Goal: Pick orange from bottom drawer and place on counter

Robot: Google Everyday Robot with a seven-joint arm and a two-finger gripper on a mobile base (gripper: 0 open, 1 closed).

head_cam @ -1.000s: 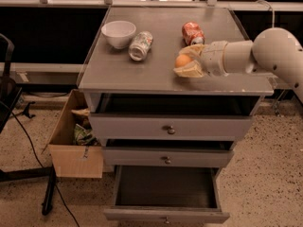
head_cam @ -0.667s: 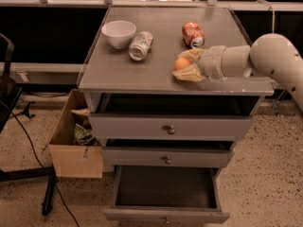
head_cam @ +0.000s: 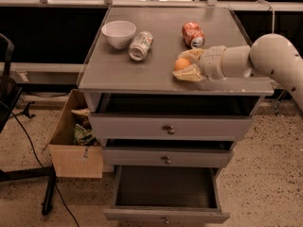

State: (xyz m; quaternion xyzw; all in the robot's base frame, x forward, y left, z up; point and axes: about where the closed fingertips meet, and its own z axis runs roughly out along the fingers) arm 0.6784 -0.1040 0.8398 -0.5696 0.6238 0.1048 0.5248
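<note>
The orange (head_cam: 182, 64) sits between the two pale fingers of my gripper (head_cam: 182, 65), low over the counter (head_cam: 118, 72) near its front right. The gripper is opening around the orange; I cannot tell whether the fruit touches the counter. My white arm reaches in from the right. The bottom drawer (head_cam: 165, 215) stands pulled open below, its dark interior showing nothing inside.
A white bowl (head_cam: 119, 33) and a lying silver-green can (head_cam: 141, 45) are at the counter's back left. A red-orange soda can (head_cam: 193, 34) lies just behind the gripper. A cardboard box (head_cam: 75, 138) stands on the floor to the left of the cabinet.
The gripper with the orange has shifted slightly left and a little lower over the counter. Nothing else has moved.
</note>
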